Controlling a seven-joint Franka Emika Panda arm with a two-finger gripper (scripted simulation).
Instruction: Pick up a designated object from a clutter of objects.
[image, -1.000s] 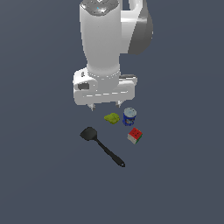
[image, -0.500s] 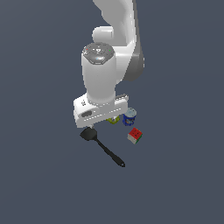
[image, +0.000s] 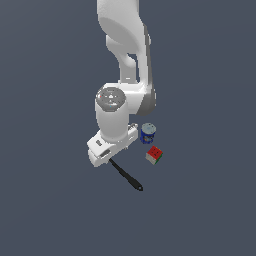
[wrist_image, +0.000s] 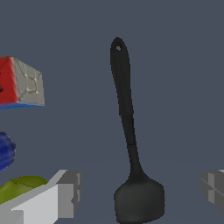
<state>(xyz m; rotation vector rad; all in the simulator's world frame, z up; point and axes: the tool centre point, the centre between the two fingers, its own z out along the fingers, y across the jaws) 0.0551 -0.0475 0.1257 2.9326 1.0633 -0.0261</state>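
The black spatula (wrist_image: 127, 127) lies flat on the dark floor. Its squarish blade (wrist_image: 139, 202) sits between my two fingers, and its thin handle runs away to the holed end (wrist_image: 117, 47). My gripper (wrist_image: 141, 189) is open, with one finger (wrist_image: 65, 194) on each side of the blade and a gap on both sides. In the exterior view the hand (image: 107, 147) hangs low over the blade and hides it. Only the spatula's handle (image: 127, 176) shows there.
The red-green-white cube (image: 154, 155) lies beside the handle, also in the wrist view (wrist_image: 19, 83). The blue can (image: 148, 133) with a white top stands behind it, its edge in the wrist view (wrist_image: 5, 151). The yellow-green lumpy item (wrist_image: 19, 188) lies by one finger.
The arm has come down and moved toward the spatula's blade. The hand now covers the blade and the yellow-green item in the exterior view. The objects have not moved.
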